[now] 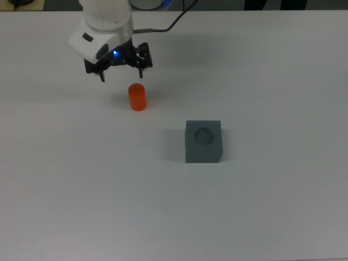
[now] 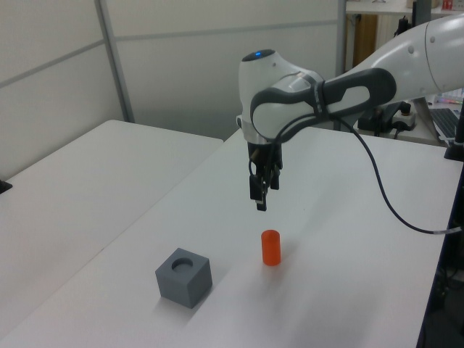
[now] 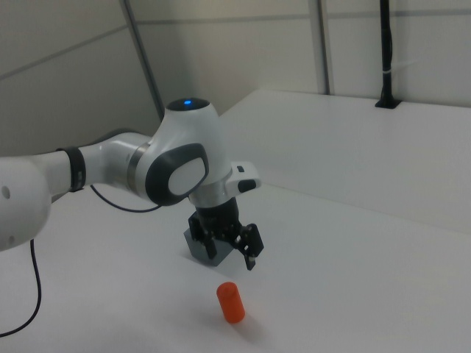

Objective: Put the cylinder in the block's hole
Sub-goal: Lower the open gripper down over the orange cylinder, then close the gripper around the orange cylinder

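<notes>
We see the gripper [image 1: 121, 72] hanging above the white table [image 1: 283, 81] with its fingers spread apart and holding nothing. The orange-red cylinder [image 1: 137, 97] stands upright on the table just below it in the top view, well apart from the grey block [image 1: 203, 142], whose hole [image 1: 204, 136] faces up.
</notes>
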Robot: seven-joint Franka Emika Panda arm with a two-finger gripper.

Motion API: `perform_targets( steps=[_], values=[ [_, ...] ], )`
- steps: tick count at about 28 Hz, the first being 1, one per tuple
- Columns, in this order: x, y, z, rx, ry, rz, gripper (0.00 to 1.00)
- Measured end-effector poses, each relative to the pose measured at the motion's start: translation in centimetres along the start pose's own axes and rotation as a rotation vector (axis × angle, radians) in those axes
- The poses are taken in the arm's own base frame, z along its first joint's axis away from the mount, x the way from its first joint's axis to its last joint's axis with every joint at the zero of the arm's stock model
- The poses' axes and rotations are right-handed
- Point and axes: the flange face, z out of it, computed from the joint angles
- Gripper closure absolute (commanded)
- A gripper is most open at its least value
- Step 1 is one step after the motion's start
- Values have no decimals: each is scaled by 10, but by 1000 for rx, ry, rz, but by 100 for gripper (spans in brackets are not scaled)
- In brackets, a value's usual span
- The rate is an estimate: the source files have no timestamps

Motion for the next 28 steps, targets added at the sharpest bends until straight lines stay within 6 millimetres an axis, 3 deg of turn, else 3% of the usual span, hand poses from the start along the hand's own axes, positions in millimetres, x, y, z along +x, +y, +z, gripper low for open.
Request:
perform_targets(
  steps=[17, 22, 24, 28],
  values=[
    [-14, -32, 58, -63, -80, -108, 0],
    [-11, -36, 79, -79, -116, -130, 21],
    [-10, -35, 85, -85, -125, -135, 41],
    [-8, -35, 91, -91, -129, -140, 58]
  ],
)
